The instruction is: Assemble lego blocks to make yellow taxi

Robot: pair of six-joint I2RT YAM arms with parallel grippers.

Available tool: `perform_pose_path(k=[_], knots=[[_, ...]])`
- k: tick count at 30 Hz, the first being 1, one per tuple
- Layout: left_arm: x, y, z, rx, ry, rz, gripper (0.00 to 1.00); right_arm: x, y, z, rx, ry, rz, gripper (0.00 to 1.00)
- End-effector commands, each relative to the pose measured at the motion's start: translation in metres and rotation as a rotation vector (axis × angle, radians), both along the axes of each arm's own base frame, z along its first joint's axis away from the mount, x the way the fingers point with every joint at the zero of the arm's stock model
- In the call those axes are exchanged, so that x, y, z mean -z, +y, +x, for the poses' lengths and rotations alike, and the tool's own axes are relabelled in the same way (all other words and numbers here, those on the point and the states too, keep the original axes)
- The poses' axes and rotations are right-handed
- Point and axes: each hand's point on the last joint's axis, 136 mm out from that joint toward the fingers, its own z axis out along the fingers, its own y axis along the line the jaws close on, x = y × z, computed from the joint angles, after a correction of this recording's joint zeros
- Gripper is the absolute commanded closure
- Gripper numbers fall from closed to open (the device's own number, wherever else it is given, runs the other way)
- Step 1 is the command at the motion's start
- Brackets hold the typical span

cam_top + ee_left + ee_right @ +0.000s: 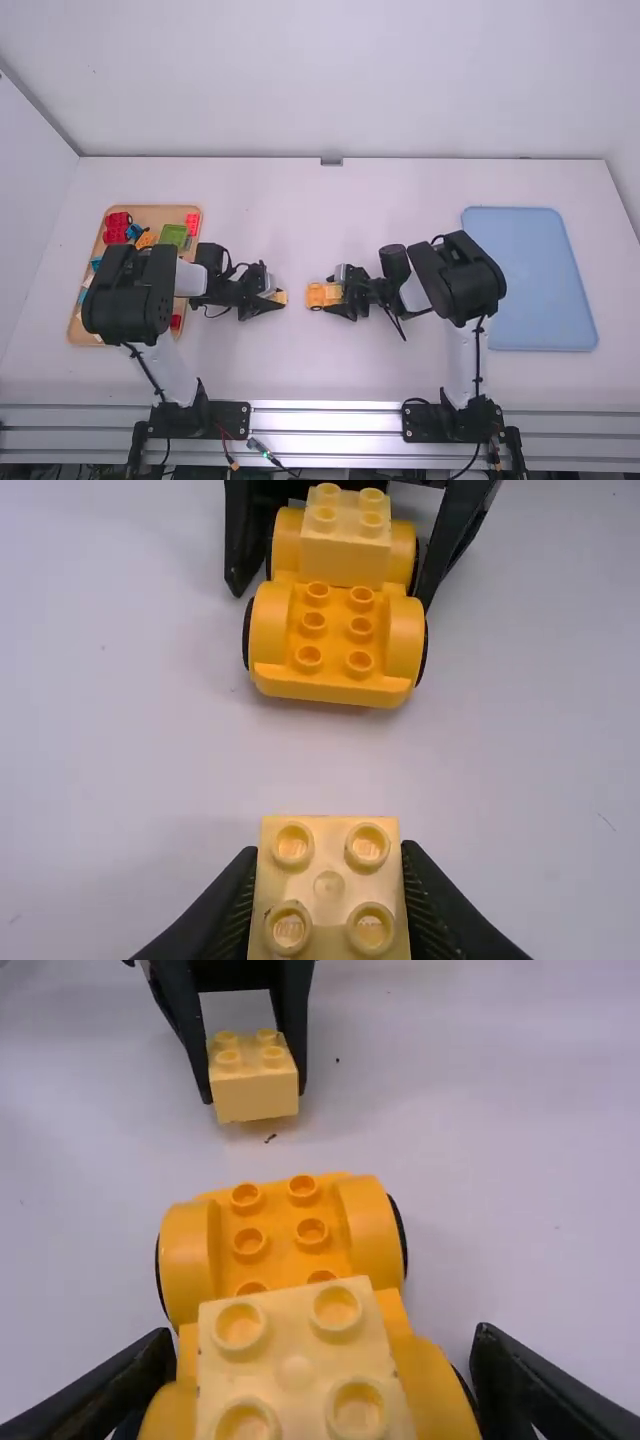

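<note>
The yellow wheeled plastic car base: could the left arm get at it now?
Probably, to add a piece: its tool grips a pale yellow plastic block, and nothing stands between that and the base, whose nearer studs are bare. Grabbing it would likely need that block released.

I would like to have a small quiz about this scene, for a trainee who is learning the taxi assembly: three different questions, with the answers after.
1. Which gripper holds the loose pale yellow block?
2. True or false: the wooden tray with other blocks is on the left side of the table.
3. Fill in the number: one pale block is mounted on the orange car base, which shows ____ bare studs.

Key:
1. The left gripper
2. True
3. Six
</note>
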Motion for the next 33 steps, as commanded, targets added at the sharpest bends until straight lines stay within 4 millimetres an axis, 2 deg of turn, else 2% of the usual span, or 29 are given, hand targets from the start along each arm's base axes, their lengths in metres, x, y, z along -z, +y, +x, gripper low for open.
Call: perform_pose_path(k=[1, 8, 11, 15, 18, 20, 33], knots=[[-0.009, -0.004, 0.000, 0.020, -0.022, -0.057, 0.98, 0.008, 0.006, -0.006, -0.012, 0.041, -0.010, 0.23], [-0.021, -0.005, 0.008, 0.022, -0.039, -0.062, 0.98, 0.008, 0.011, -0.007, -0.020, 0.036, -0.016, 0.32], [-0.026, -0.009, 0.010, 0.031, -0.055, -0.052, 0.98, 0.008, 0.008, -0.004, -0.009, 0.038, -0.017, 0.34], [-0.035, -0.016, 0.009, 0.056, -0.090, -0.049, 0.98, 0.009, 0.003, -0.003, 0.002, 0.043, -0.015, 0.44], [-0.037, -0.020, 0.009, 0.074, -0.100, -0.042, 0.98, 0.009, 0.004, -0.004, -0.001, 0.045, -0.016, 0.46], [-0.041, -0.028, 0.007, 0.099, -0.105, -0.051, 0.99, 0.009, 0.004, -0.004, 0.000, 0.046, -0.017, 0.51], [-0.042, -0.077, 0.006, 0.228, -0.149, 0.030, 0.98, 0.007, 0.004, -0.010, -0.023, 0.056, 0.001, 0.51]])
